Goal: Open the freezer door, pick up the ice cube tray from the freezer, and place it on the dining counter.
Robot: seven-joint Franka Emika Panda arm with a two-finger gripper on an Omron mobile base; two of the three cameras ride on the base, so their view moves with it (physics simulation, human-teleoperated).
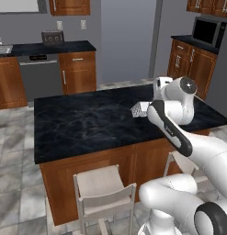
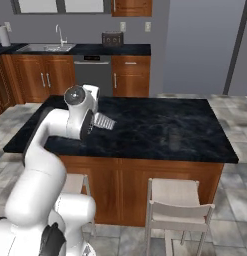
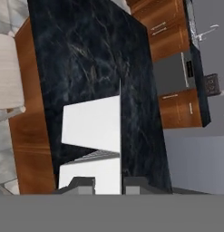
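Note:
The white ice cube tray point(image 1: 140, 109) point(image 2: 103, 121) point(image 3: 93, 124) hangs just above the black marbled top of the dining counter point(image 1: 87, 124) point(image 2: 160, 125) point(image 3: 86, 54), over its near side. My gripper point(image 3: 109, 185) is shut on the tray's near end, and the tray sticks out ahead of the fingers, seen edge-on in the hand view. In both base views the white wrist covers the fingers and leaves the tray's far end showing. The freezer and the freezer door are out of view.
Pale stools point(image 1: 103, 188) point(image 2: 177, 205) stand against the island's near side, below the arm. Wall counters at the back carry a toaster point(image 1: 53, 37) point(image 2: 112, 38) and a sink point(image 2: 45, 47). A microwave point(image 1: 209, 31) sits at the far right.

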